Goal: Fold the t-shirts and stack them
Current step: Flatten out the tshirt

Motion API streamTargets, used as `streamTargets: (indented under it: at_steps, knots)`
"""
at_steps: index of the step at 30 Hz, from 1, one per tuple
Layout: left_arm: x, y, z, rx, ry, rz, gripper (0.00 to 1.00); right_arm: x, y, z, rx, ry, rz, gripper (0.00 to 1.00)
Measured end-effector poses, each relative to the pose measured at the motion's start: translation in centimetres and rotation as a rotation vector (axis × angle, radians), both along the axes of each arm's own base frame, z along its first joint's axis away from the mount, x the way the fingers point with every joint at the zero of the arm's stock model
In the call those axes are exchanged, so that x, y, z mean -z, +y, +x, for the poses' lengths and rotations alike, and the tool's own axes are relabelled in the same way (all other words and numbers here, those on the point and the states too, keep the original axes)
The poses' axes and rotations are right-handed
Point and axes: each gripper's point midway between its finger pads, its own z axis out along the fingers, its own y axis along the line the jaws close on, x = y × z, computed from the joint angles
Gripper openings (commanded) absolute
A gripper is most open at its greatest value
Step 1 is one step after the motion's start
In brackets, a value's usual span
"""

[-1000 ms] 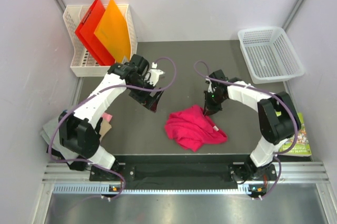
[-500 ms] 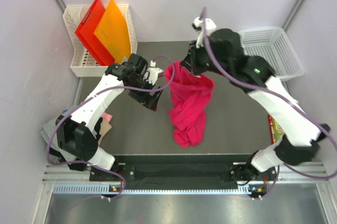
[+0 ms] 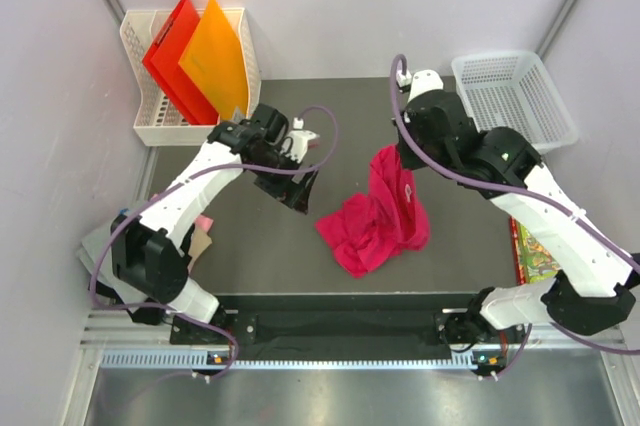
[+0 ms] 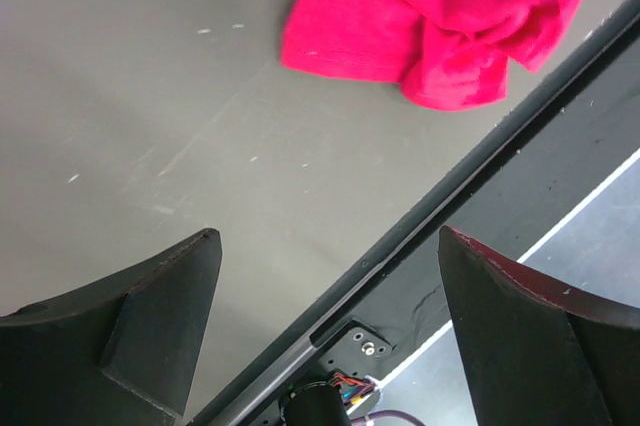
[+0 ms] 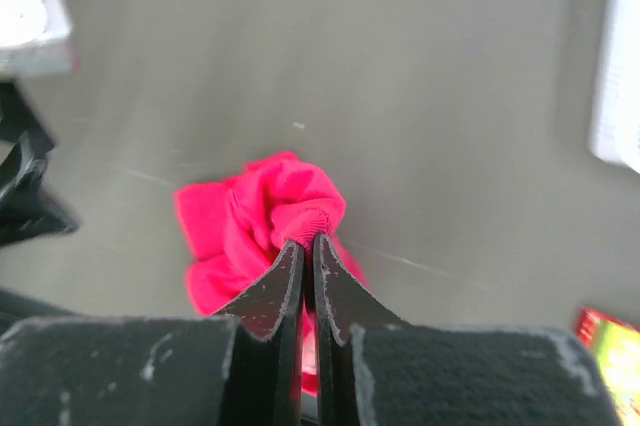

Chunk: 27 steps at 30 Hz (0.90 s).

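Note:
The bright magenta t-shirt [image 3: 372,218] hangs bunched from my right gripper [image 3: 396,155], its lower part heaped on the dark table. In the right wrist view the right gripper [image 5: 308,238] is shut on the shirt's [image 5: 240,231] ribbed hem, well above the table. My left gripper [image 3: 300,182] hovers to the left of the shirt, apart from it. The left gripper [image 4: 330,271] is open and holds nothing; the shirt [image 4: 430,16] lies beyond its fingers [image 4: 160,316]. A pale pink folded shirt [image 3: 204,222] and a grey one [image 3: 92,246] peek out beside the left arm's base.
A white rack [image 3: 150,121] with red and orange folders [image 3: 195,56] stands at the back left. A white basket [image 3: 513,101] sits at the back right. A green-covered book [image 3: 540,261] lies at the right edge. The table's front rail [image 4: 470,171] runs close below the shirt.
A second ago the shirt lay heaped with the right gripper down at it. The right arm swung it high at the back centre, then brought it down to the right. The left arm barely moved.

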Motion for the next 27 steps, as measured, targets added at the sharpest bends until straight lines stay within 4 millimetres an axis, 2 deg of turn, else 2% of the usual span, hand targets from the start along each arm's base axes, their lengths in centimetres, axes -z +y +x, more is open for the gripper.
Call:
streamTargets:
  at_steps: [2, 6, 10, 13, 15, 19, 23, 27]
  knots:
    - [0.8, -1.3, -0.9, 0.048, 0.011, 0.010, 0.94, 0.5, -1.1, 0.0, 0.040, 0.007, -0.044, 0.00]
    - [3.1, -4.1, -4.5, 0.201, 0.052, 0.063, 0.94, 0.1, -3.8, 0.2, 0.141, -0.001, -0.078, 0.00]
    - [4.8, -5.8, -7.3, 0.334, 0.054, 0.122, 0.93, 0.4, -8.3, 1.3, 0.303, 0.012, -0.099, 0.00]
    - [5.2, -6.5, -8.1, 0.388, 0.017, 0.152, 0.93, 1.9, -11.9, 2.1, 0.426, 0.054, -0.121, 0.00]
    - [5.4, -7.2, -8.6, 0.428, -0.024, 0.171, 0.93, 3.3, -13.1, 2.3, 0.463, 0.089, -0.141, 0.00]
    - [5.9, -9.0, -10.0, 0.525, -0.109, 0.193, 0.92, 6.7, -13.0, 2.1, 0.449, 0.180, -0.178, 0.00]
    - [7.3, -10.7, -11.2, 0.603, -0.143, 0.215, 0.91, 9.7, -12.3, 2.5, 0.424, 0.251, -0.197, 0.00]
    - [10.0, -11.7, -11.2, 0.621, -0.123, 0.253, 0.90, 10.9, -12.0, 3.2, 0.419, 0.280, -0.195, 0.00]
